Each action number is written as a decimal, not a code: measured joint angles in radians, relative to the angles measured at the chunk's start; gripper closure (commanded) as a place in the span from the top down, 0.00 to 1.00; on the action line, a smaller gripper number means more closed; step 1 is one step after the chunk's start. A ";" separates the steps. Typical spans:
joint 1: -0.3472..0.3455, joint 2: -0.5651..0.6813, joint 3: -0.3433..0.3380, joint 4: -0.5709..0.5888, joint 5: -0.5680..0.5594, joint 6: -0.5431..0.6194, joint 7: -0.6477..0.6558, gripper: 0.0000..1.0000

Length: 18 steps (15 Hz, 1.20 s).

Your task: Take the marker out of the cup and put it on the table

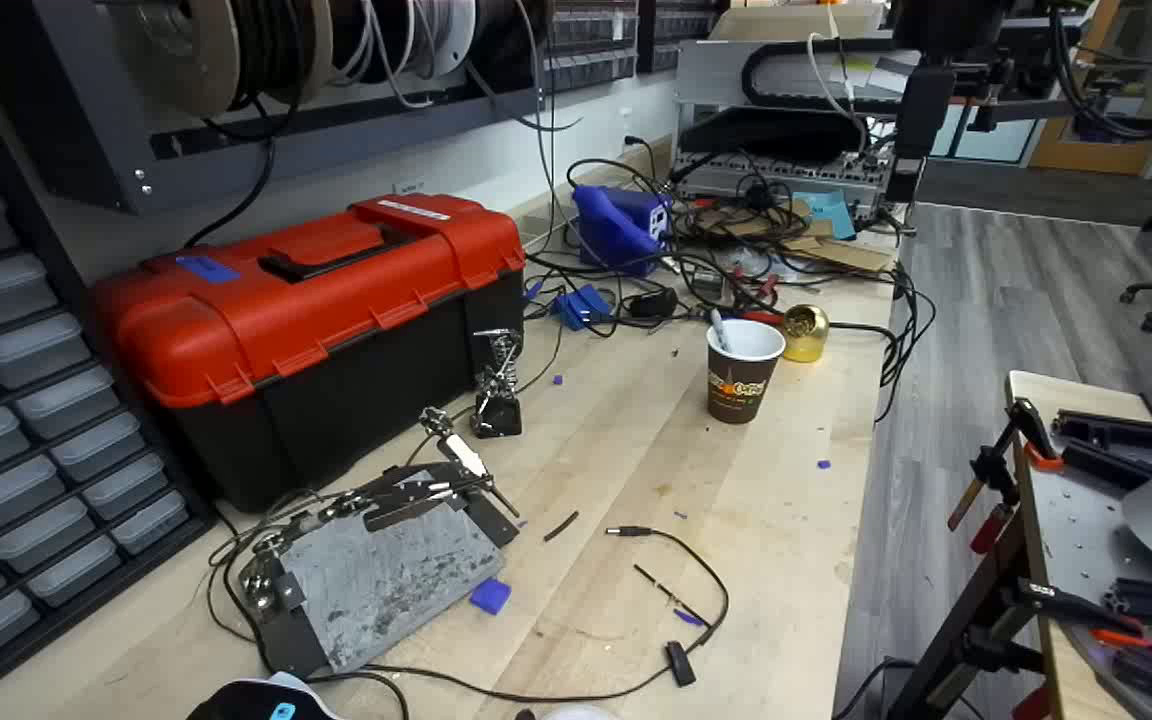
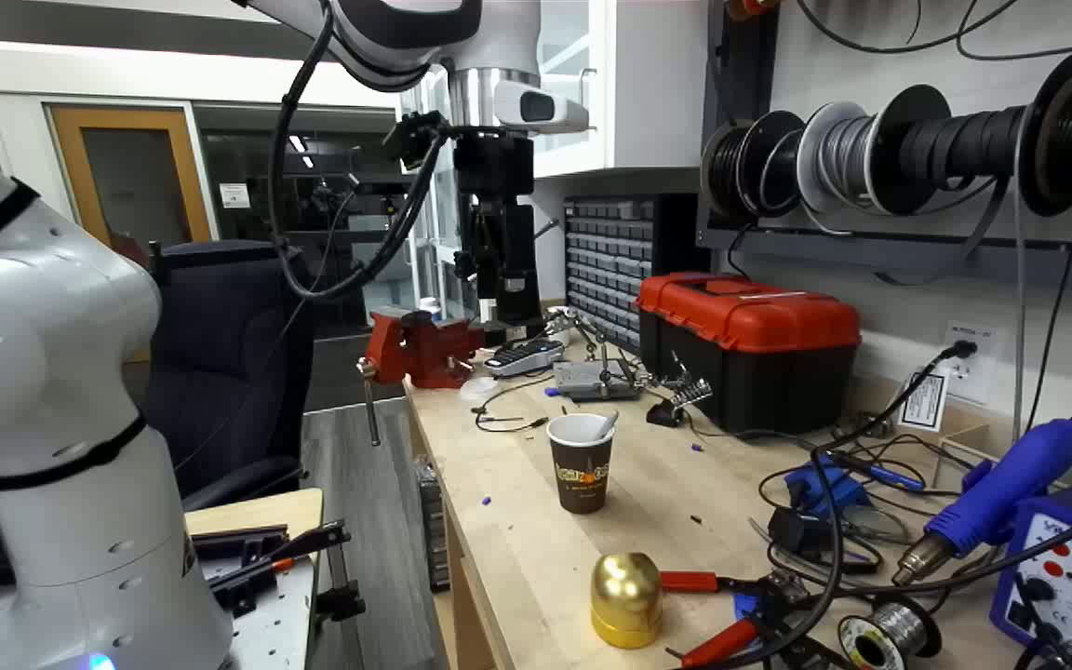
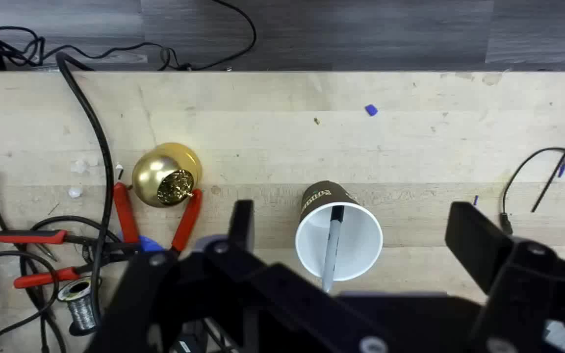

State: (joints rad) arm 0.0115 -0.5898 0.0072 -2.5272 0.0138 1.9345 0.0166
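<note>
Nearest the wrist camera stood my gripper (image 3: 358,230), its two black fingers (image 3: 476,245) spread wide apart. Seen from there, one cup (image 3: 361,240) showed in the gap, with one marker (image 3: 332,245) slanting inside it, dark end in, grey shaft crossing the rim. Off to the left I counted one gold pot (image 3: 154,171), four red handles (image 3: 187,220) and one spool of wire (image 3: 82,311). Pale wood made up the table (image 3: 459,127), and grey floor (image 3: 361,37) ran past its edge.

In an exterior view my white arm (image 2: 52,316) stood at the left, bent over high up, my gripper pointing straight down, higher than the cup. How far apart my jaws stood I could not tell from there. I counted one red vise (image 2: 424,349), one toolbox (image 2: 750,372) with a red lid, one blue heat gun (image 2: 1011,493) and one dark chair (image 2: 229,363).

In an exterior view I hung dark at the upper right, pointing down, with one rack of drawers (image 1: 51,450) at the left and one grey plate (image 1: 391,565) near the front. Cables (image 1: 746,225) tangled over the far end of the table, and a wooden door (image 1: 1091,153) showed beyond the floor. In both exterior views the cup stood upright on the table, the marker leaning inside.
</note>
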 measured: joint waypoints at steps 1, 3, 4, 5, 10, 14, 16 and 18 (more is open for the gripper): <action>0.000 0.000 0.000 0.000 0.000 0.000 0.000 1.00; 0.000 0.000 0.000 0.000 0.000 0.000 0.000 1.00; 0.000 0.000 0.000 0.000 0.000 0.000 0.000 1.00; 0.000 0.000 0.000 0.000 0.000 0.000 0.000 1.00; 0.000 0.000 0.000 0.000 0.000 0.000 0.000 1.00; 0.000 0.000 0.000 0.003 0.000 0.003 0.000 1.00; 0.000 0.002 0.000 0.017 -0.001 0.003 -0.001 1.00; 0.000 0.011 0.000 0.046 -0.003 0.004 -0.005 1.00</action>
State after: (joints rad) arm 0.0115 -0.5787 0.0071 -2.4808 0.0105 1.9381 0.0111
